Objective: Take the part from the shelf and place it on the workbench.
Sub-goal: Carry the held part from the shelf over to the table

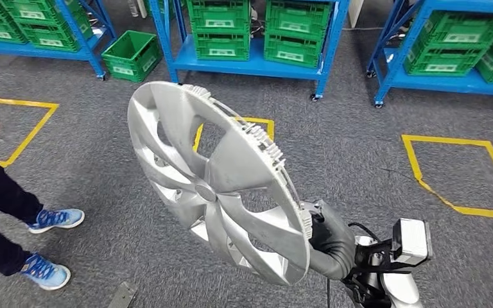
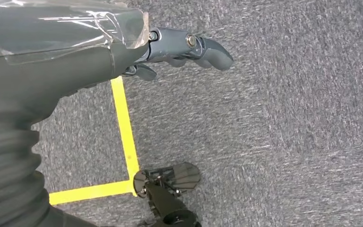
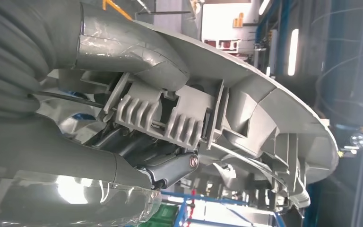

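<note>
The part is a large silver wheel cover held up in the air, tilted, in the middle of the head view. My right hand grips its lower right rim, the thumb on one face and the fingers on the other, with the rim's grey clips between them. My left hand hangs over the grey carpet with its fingers loosely curled and holds nothing.
Blue shelving with several green crates runs along the far side; one green crate stands on the floor. Yellow tape squares mark the carpet. A person's legs and blue shoes are at the left.
</note>
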Available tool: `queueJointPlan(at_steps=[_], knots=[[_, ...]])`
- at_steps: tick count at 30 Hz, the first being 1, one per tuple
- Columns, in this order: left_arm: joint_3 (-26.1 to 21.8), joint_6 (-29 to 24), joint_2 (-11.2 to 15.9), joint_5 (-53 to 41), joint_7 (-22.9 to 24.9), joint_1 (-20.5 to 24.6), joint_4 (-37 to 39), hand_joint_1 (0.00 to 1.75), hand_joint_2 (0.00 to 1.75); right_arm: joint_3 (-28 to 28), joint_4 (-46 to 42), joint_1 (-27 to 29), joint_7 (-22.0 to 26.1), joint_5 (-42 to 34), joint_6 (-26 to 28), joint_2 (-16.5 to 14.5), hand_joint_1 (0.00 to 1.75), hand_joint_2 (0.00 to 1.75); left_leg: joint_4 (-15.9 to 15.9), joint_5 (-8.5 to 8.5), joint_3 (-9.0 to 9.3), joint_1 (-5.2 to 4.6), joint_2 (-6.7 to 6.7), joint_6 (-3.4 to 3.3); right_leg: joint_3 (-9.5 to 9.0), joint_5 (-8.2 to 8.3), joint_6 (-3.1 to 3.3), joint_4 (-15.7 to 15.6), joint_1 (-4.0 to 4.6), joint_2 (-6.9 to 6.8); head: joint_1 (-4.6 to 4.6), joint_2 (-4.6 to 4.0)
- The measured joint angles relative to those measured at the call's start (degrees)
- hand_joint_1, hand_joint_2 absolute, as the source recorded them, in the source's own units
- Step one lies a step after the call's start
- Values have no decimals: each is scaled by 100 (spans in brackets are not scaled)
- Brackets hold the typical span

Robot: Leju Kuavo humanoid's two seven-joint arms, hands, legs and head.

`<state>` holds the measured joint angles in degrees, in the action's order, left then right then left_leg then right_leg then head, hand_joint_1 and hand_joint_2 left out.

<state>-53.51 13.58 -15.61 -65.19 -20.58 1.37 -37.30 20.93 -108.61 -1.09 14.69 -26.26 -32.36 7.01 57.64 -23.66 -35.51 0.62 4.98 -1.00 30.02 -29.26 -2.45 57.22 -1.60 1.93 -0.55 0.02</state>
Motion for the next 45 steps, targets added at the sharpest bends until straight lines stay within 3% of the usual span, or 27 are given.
queueJointPlan(at_steps=[1,3,5,7,8,9,11,13,15,17,19,21,23,24,25,27,28,30,32,34,36,38,39,40,41,43,45], knots=[[14,0,12,-2,2,-13,1,0,175,-4,-14,13,23,8,3,5,175,175,2,19,-25,14,19,30,14,20,43,17,-5,-36,-3,0],[28,-5,33,5,5,-34,1,0,175,-2,-38,26,45,18,8,8,175,175,132,-65,-102,28,-103,86,24,65,122,17,-22,-114,-12,0],[49,-10,53,28,4,-34,-2,0,175,-1,-53,38,55,31,11,12,175,175,661,-402,-330,32,-338,130,47,91,174,14,-8,-209,-30,0],[82,-14,71,46,4,-30,-3,0,175,-1,-56,50,58,49,21,15,175,175,1432,-774,-651,41,-452,156,81,101,199,17,37,-323,-38,0],[97,-14,78,49,4,-32,-2,0,175,-1,-56,56,59,57,27,16,175,175,1651,-844,-725,42,-466,152,92,104,205,18,58,-386,-39,0],[110,-16,86,49,4,-36,-2,0,175,1,-56,59,60,62,31,16,175,175,1668,-817,-698,39,-475,136,97,105,208,18,78,-447,-38,0],[126,-32,113,50,8,-41,-2,0,175,4,-62,63,64,69,34,16,175,175,1012,-523,-281,1,-593,31,87,103,209,16,118,-565,-38,0],[135,-58,150,50,20,-38,-7,0,175,10,-76,65,67,71,33,21,175,175,285,-328,133,-90,-876,-115,82,100,207,12,157,-678,-31,0],[139,-83,172,50,29,-44,-10,0,175,18,-83,72,69,74,32,32,175,175,71,-314,215,-166,-979,-198,86,102,198,3,173,-799,-33,0],[139,-98,178,49,31,-65,-9,0,175,25,-97,74,72,76,32,44,175,175,-18,-245,228,-159,-841,-226,75,91,173,-8,178,-886,-40,0],[140,-102,171,48,32,-75,-5,0,175,31,-119,71,79,72,32,60,175,175,-153,-144,275,-107,-695,-257,167,-43,160,204,170,-668,-26,0],[148,-101,148,47,32,-70,1,0,175,35,-126,81,87,69,32,83,175,175,-210,-79,268,-78,-533,-278,483,-339,172,870,135,-330,-8,0],[153,-97,127,47,32,-75,9,0,175,40,-124,94,89,69,32,101,175,175,-199,-57,227,-72,-358,-267,797,-544,135,1514,97,-225,-2,0],[154,-95,119,49,32,-79,14,0,175,44,-124,97,88,68,32,105,175,175,-186,-51,215,-66,-271,-258,825,-523,83,1567,76,-217,-4,0],[153,-92,115,51,32,-82,16,0,175,46,-125,96,85,68,32,107,175,175,-163,-52,206,-56,-185,-244,732,-407,12,1375,50,-205,-3,0],[153,-88,107,55,32,-84,19,0,175,49,-125,94,73,68,32,110,175,175,-80,-75,172,-34,-20,-192,354,-95,-117,610,-15,-59,-2,0],[153,-87,104,56,32,-84,19,0,175,51,-129,96,66,72,34,111,175,175,-22,-91,136,-34,49,-154,216,8,-124,301,-35,33,0,0],[151,-87,101,61,31,-97,19,0,175,56,-140,97,53,83,42,112,175,175,44,-91,47,-34,149,-74,144,53,-40,114,-22,136,0,0],[151,-90,99,66,30,-130,19,0,175,61,-153,94,48,90,48,108,175,175,63,-73,-16,-15,177,-11,156,89,55,113,-8,44,0,0],[150,-93,99,69,30,-148,19,0,175,61,-165,95,47,90,51,102,175,175,267,-201,-124,-11,-57,48,157,109,129,101,-26,-63,-19,0],[152,-95,95,73,30,-140,19,0,175,60,-175,100,46,89,54,102,175,175,892,-543,-418,-2,-366,103,158,105,189,96,-13,-191,-39,0],[155,-95,86,74,30,-137,21,0,175,61,-179,101,46,89,56,102,175,175,1603,-825,-757,24,-464,134,164,97,215,97,19,-334,-40,0],[155,-93,82,74,30,-139,22,0,175,61,-179,100,46,90,56,101,175,175,1728,-830,-812,30,-479,134,165,93,219,97,30,-405,-41,0],[154,-89,79,74,30,-141,22,0,175,61,-182,100,45,91,56,101,175,175,1616,-732,-746,31,-496,119,163,90,221,97,42,-472,-41,0],[154,-80,79,74,30,-141,21,0,175,62,-186,100,43,92,56,101,175,175,1288,-562,-565,23,-543,86,158,85,225,97,54,-534,-41,0],[155,-63,81,72,30,-132,8,0,175,61,-208,101,37,97,56,101,175,175,485,-283,-128,-39,-820,-25,147,71,213,96,92,-645,-37,0],[157,-55,83,70,31,-122,-8,0,175,57,-226,112,31,107,57,100,175,175,125,-217,50,-115,-998,-108,142,57,181,89,112,-752,-35,0]])
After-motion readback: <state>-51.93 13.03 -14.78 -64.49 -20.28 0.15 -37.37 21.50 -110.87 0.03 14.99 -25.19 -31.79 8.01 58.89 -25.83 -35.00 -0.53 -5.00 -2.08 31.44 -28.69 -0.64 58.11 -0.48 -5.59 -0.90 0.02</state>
